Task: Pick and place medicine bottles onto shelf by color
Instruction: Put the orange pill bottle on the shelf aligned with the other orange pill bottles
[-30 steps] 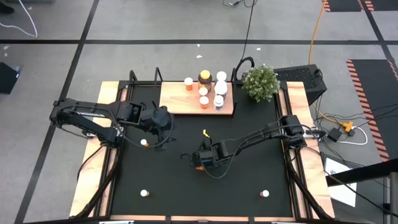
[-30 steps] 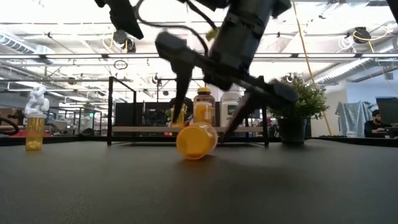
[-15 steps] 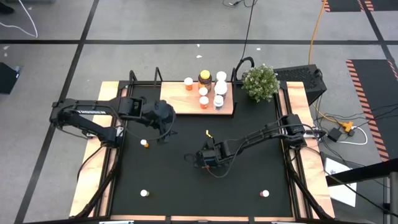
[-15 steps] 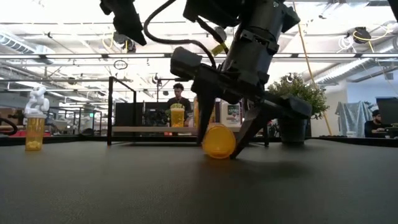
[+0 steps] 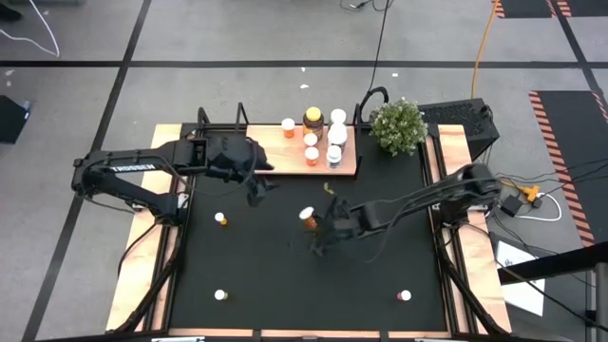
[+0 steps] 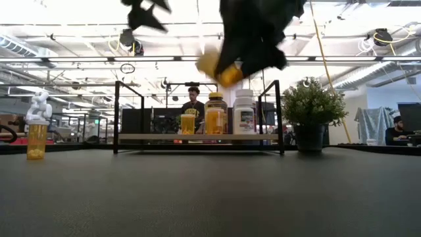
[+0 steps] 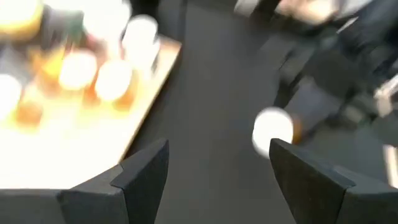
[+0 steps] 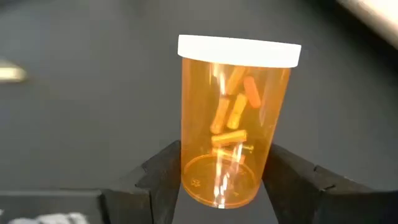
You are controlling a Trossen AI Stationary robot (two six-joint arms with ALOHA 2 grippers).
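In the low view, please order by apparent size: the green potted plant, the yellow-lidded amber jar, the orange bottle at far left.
1. Green potted plant, largest.
2. Yellow-lidded amber jar.
3. Orange bottle at far left, though their depths differ, so the last two are unsure.

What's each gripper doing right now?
Left gripper: open, holding nothing.
Right gripper: closed on an orange bottle.

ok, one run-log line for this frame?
right gripper: shut on orange pill bottle, lifted off mat | left gripper: open, empty, by shelf | shelf: seven bottles
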